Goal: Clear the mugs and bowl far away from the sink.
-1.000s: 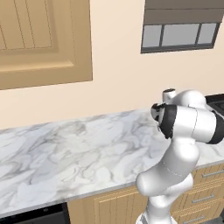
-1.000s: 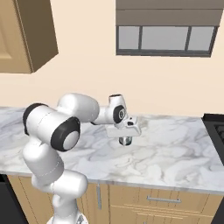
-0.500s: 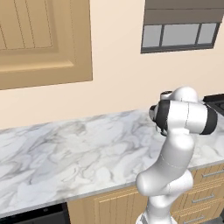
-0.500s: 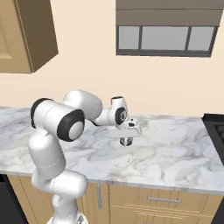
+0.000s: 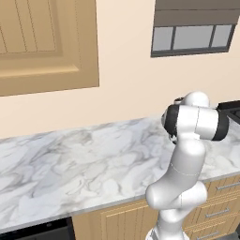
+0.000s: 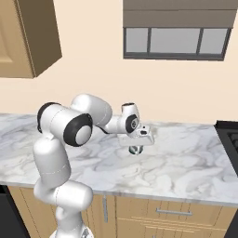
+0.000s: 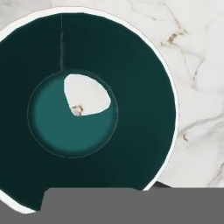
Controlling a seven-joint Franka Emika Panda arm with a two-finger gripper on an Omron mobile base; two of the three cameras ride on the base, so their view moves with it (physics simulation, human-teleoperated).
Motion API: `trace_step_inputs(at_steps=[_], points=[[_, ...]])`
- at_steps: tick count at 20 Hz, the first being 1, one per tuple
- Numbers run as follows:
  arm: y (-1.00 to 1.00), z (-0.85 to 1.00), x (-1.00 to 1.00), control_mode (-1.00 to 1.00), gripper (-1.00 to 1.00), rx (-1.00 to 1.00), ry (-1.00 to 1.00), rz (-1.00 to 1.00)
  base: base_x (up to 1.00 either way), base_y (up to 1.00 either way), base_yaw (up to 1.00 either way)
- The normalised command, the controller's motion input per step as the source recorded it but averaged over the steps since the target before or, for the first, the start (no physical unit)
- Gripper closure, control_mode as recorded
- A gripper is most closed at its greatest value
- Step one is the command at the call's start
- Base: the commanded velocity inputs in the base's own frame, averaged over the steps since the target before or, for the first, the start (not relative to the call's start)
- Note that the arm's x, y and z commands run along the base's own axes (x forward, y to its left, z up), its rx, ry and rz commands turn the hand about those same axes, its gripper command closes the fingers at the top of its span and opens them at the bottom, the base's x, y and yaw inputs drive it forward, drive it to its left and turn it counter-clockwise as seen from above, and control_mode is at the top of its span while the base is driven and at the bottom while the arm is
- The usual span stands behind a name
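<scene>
Wall cabinet [image 6: 28, 37] in light wood occupies the upper left of the right base view. Below it the marble desk [image 6: 186, 162] runs across the frame. The arm [image 6: 69, 125] rises at lower left and reaches to frame centre, where the end effector [image 6: 135, 145] points down, fingers pressed close together on the wall of a small dark mug [image 6: 135, 150]. The mug is at desk level at the centre of the frame; whether it touches the surface cannot be told. In the hand view it shows from above: dark teal inside, with a white rim. Window [image 6: 176, 41] sits at upper right; a dark cooktop [image 6: 230, 139] meets the right edge.
</scene>
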Motion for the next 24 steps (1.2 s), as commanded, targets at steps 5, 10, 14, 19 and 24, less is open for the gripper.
trace_step_inputs(at_steps=[5,10,14,19,24], points=[[0.1,-0.1,0.09,-1.0,-1.0,0.0,0.0,0.0,0.0,0.0,0.0],[0.13,0.0,0.0,-1.0,-1.0,0.0,0.0,0.0,0.0,0.0,0.0],[0.2,0.0,0.0,-1.0,-1.0,0.0,0.0,0.0,0.0,0.0,0.0],[0.18,-0.05,0.0,-1.0,-1.0,0.0,0.0,0.0,0.0,0.0,0.0],[0.09,0.01,-0.02,-1.0,-1.0,0.0,0.0,0.0,0.0,0.0,0.0]])
